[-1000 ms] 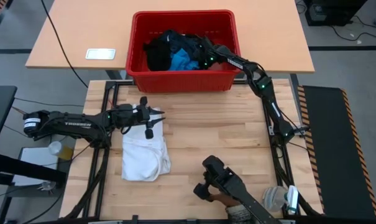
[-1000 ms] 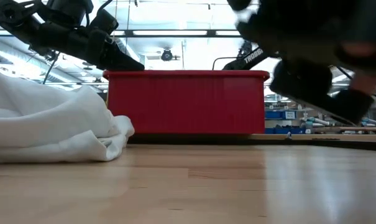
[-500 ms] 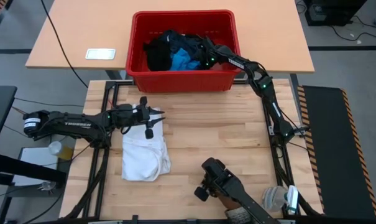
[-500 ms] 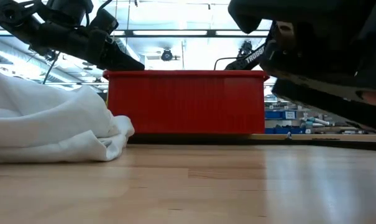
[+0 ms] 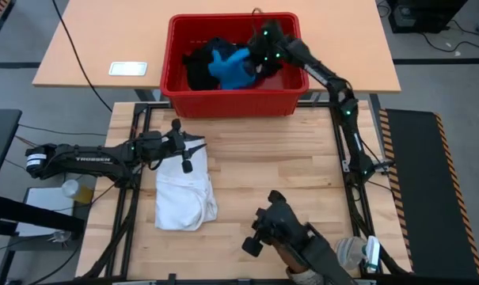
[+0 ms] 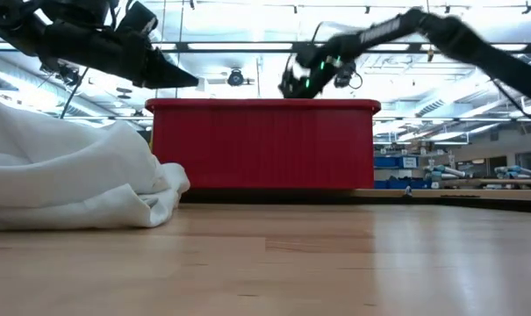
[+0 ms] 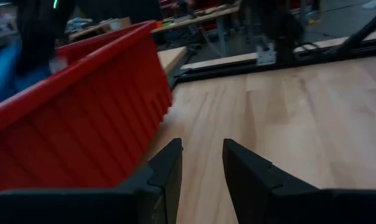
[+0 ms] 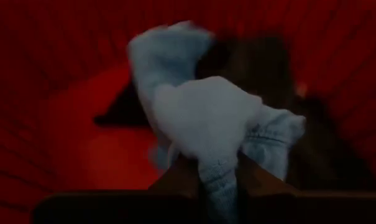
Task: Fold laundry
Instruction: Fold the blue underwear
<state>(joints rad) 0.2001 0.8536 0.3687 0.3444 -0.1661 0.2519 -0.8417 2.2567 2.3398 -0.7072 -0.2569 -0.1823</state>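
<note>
Right gripper (image 5: 253,57): over the red crate (image 5: 176,93), fingers pinched tight on the small blue piece (image 5: 231,67), which hangs bunched from them.
Left gripper (image 7: 200,171): well above the white shirt's (image 5: 184,194) far edge, fingers a narrow gap apart with nothing between them.
Black garments (image 5: 198,70): heaped in the crate, touching the blue piece.
Doing it well: likely lift straight up until the cloth clears the black heap, watching that nothing black trails along.
Edges: the crate's near wall stands between the load and the table; carry the piece over it, not through.
Open room: bare wood between shirt and right arm looks the best landing spot.
</note>
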